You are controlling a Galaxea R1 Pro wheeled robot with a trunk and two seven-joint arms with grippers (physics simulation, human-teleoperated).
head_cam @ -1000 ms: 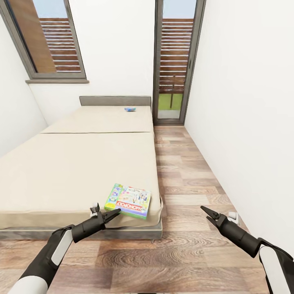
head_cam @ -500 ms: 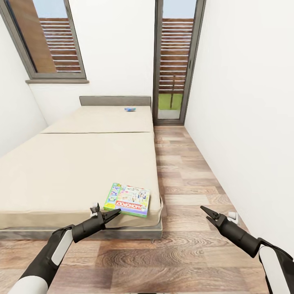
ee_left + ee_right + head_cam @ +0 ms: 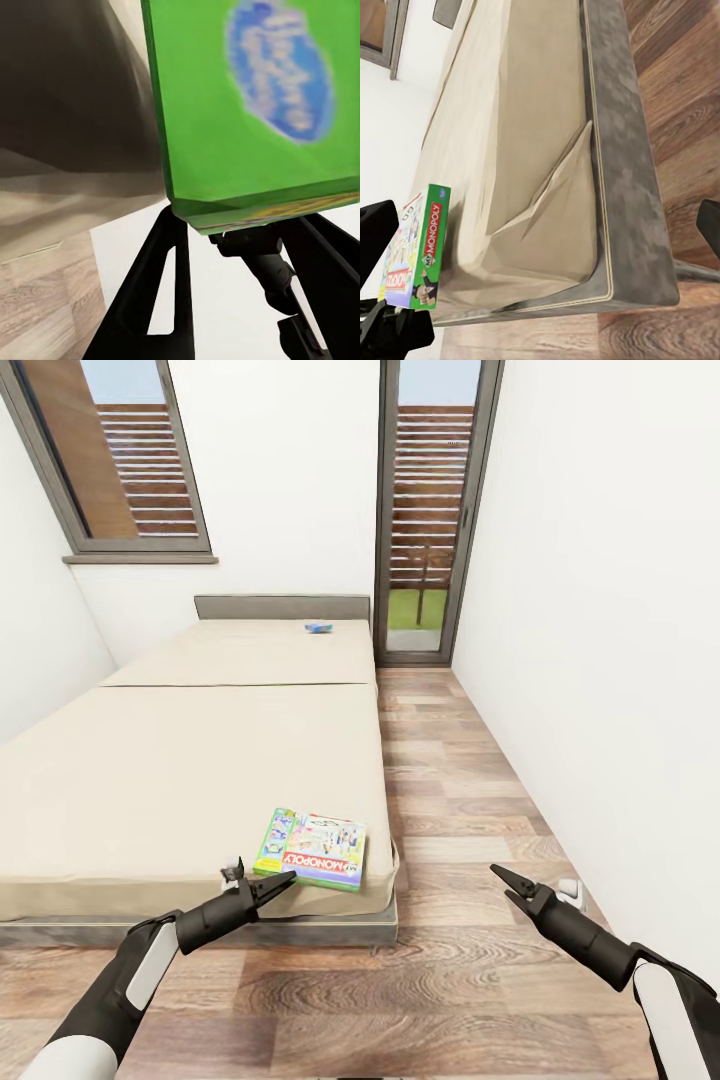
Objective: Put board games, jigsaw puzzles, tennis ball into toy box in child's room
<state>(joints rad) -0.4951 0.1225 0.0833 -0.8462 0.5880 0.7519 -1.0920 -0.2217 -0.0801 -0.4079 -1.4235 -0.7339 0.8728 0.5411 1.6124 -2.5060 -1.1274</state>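
The Monopoly board game (image 3: 312, 850), a green-white box with a red banner, lies on the near right corner of the cream bed (image 3: 190, 780). My left gripper (image 3: 280, 882) is at the box's near left corner, fingers narrowed onto its green edge (image 3: 240, 112). A small blue board game (image 3: 319, 627) rests at the bed's far end. My right gripper (image 3: 503, 882) hangs open above the wood floor, right of the bed; from its wrist I see the Monopoly box (image 3: 416, 251) on the mattress corner. The table, toy box, puzzles and ball are out of view.
The grey bed frame (image 3: 300, 935) runs along the near edge. A strip of wood floor (image 3: 450, 780) lies between the bed and the white right wall, leading to a glass door (image 3: 425, 520). A window (image 3: 120, 460) is at the back left.
The Monopoly box has shifted slightly up and left at my left fingertips. Both arms and the view stay where they were.
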